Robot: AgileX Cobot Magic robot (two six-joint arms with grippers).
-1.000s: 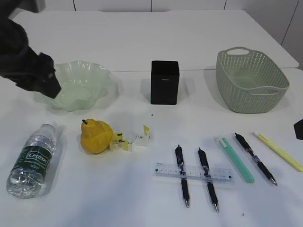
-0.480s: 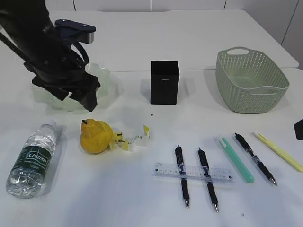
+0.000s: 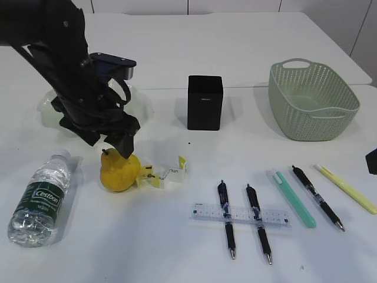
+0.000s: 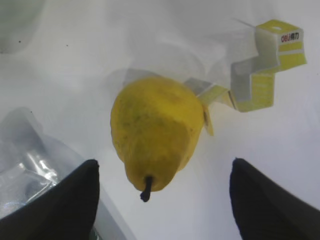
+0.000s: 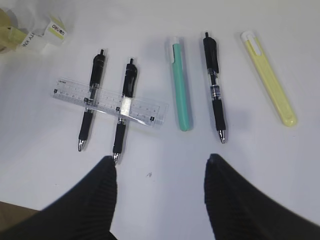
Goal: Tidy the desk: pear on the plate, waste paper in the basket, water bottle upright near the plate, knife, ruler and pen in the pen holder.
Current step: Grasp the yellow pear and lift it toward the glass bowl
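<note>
A bulky matte-black left arm is seen, a blue-grey block mounted above black cable loops; broad, rounded black fingers, finely ribbed, are shown.

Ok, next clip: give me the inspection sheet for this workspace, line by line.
Surface: white table, dry, no spills seen.
Job's things: pear lying on the table, plate mostly hidden behind the arm; water bottle on its side; pen holder and basket upright; ruler lying across two pens; a third pen beside the green knife and yellow knife.
Clutter: folded waste paper touching the pear.
Grippers: left gripper open above the pear, fingers either side; right gripper open, holding nothing.
Cables: black loops at the left arm's wrist.
Surroundings: white cabinets behind.
</note>
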